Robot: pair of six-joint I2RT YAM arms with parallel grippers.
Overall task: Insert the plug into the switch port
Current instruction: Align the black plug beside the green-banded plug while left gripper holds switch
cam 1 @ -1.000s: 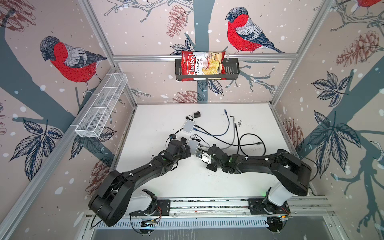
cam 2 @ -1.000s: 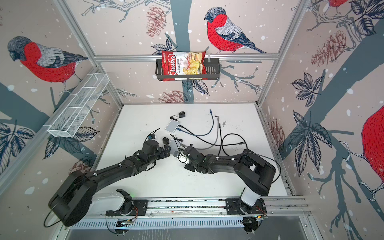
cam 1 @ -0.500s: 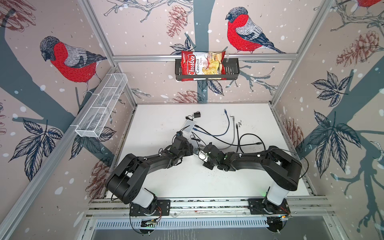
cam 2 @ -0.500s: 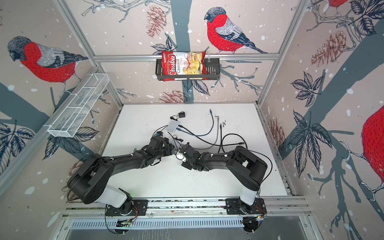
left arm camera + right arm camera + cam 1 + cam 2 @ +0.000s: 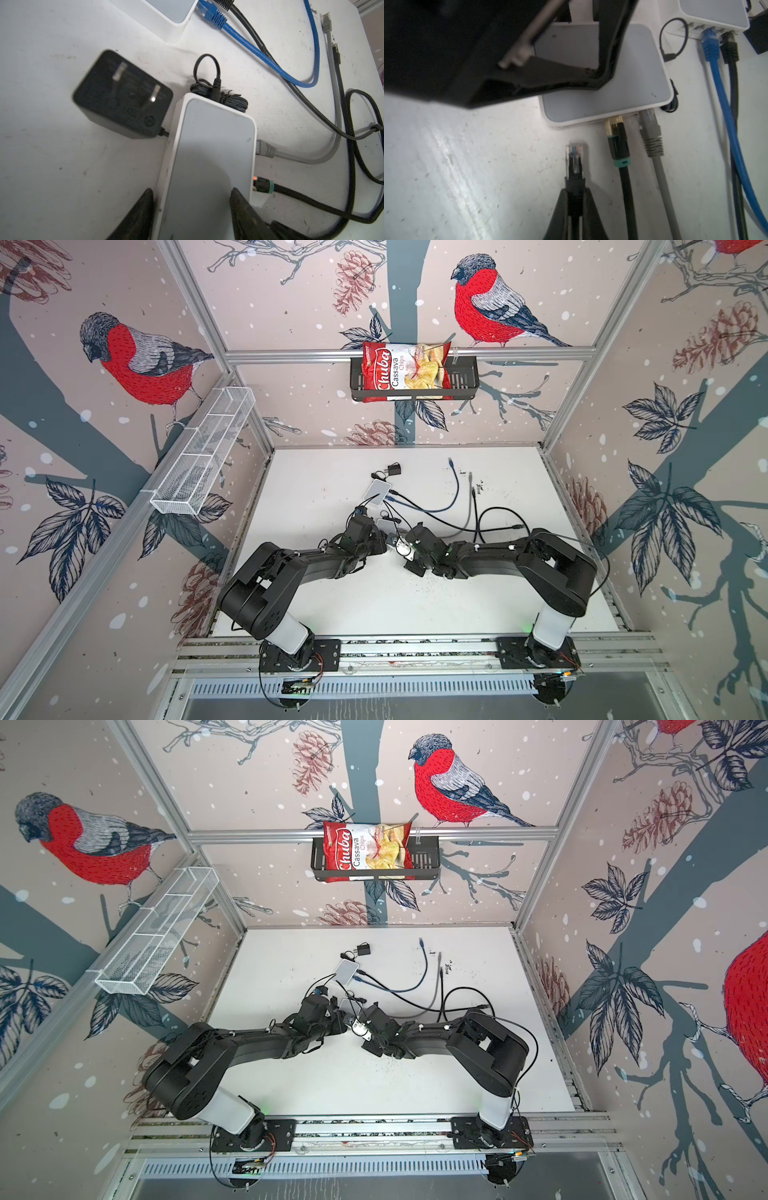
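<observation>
In both top views the two wrists hid most of the near switch (image 5: 207, 158), so only a sliver of it showed between them. The left wrist view cut off the left end effector (image 5: 192, 209) near its tips; its fingers (image 5: 239, 205) straddled the switch's narrow end, close against both sides, though contact was hard to judge. In the right wrist view the left arm blocked the switch's far half. The right end effector (image 5: 574, 199) was clamped on the plug (image 5: 574, 160), whose clear tip lay just short of the port side, beside the black-and-teal connector (image 5: 617, 143) and the grey connector (image 5: 651, 135) already seated.

Compared with a second ago, the left jaws had narrowed around the switch and both elbows had folded in.

Counted: two switches, the second switch (image 5: 377, 490) farther back on the tabletop (image 5: 316, 472); two power adapters; a blue cable (image 5: 259, 54) and a black one in the far switch.
</observation>
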